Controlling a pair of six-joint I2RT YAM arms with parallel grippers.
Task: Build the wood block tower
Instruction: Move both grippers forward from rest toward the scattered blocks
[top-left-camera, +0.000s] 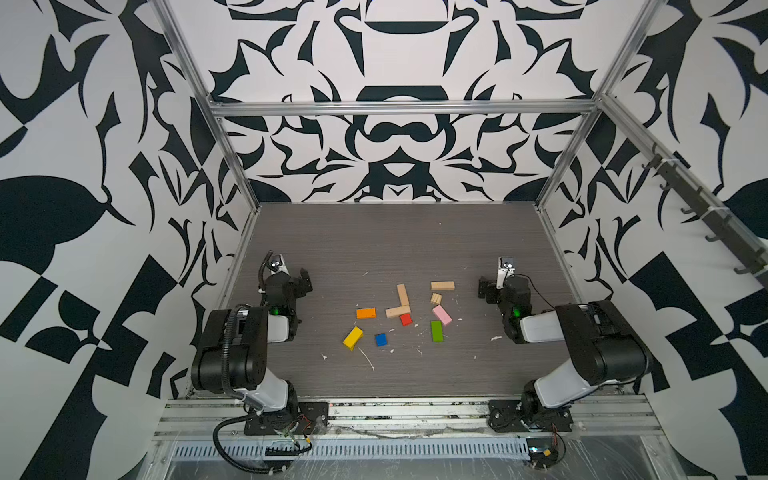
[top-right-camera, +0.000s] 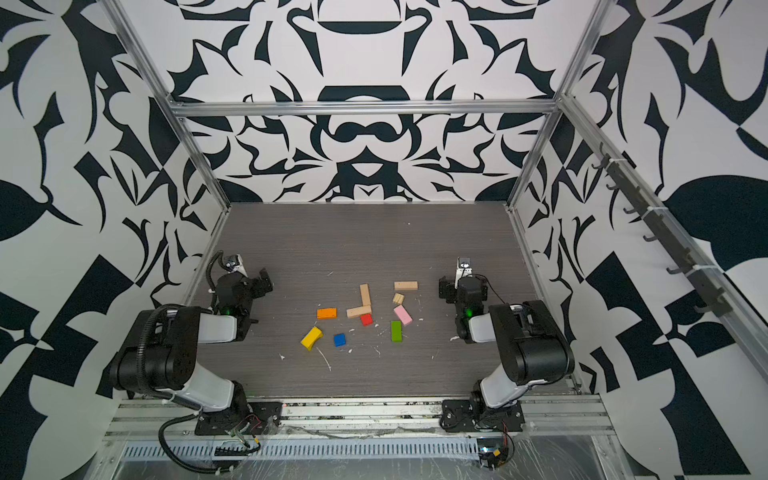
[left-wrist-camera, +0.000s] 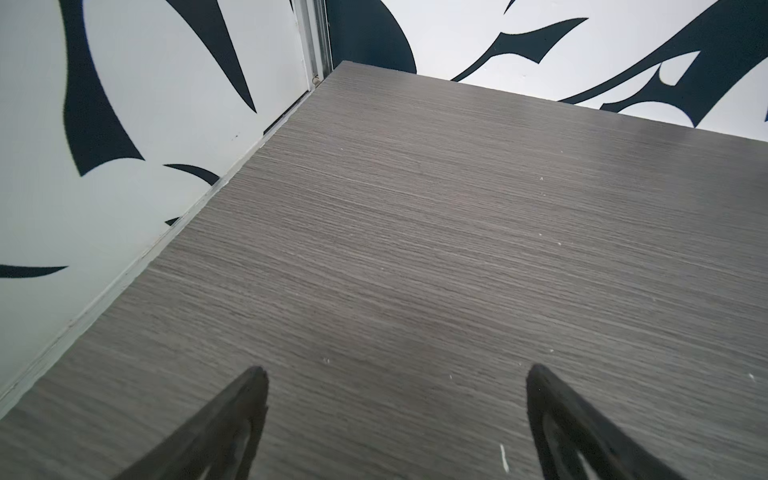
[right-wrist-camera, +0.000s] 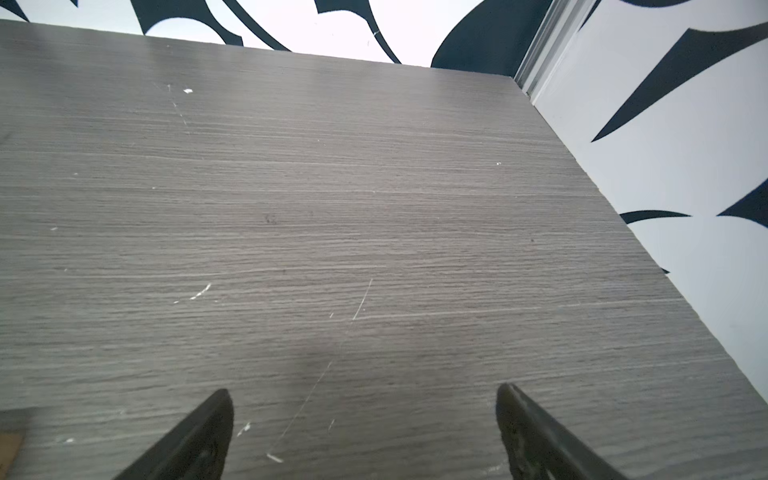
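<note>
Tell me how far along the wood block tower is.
Done: nothing, no block is stacked. The wood blocks lie loose on the table, two tan planks meeting in an L. In hand: nothing, the left gripper and right gripper hang open and empty at the sides. Left: all the stacking.

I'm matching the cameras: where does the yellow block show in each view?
In a top view: yellow block, near-left of the scatter, beside the blue block.
In a top view: yellow block, same spot.
Left wrist: not in it.
Right wrist: not in it.
Shared landmark: the grey table, in all four.
</note>
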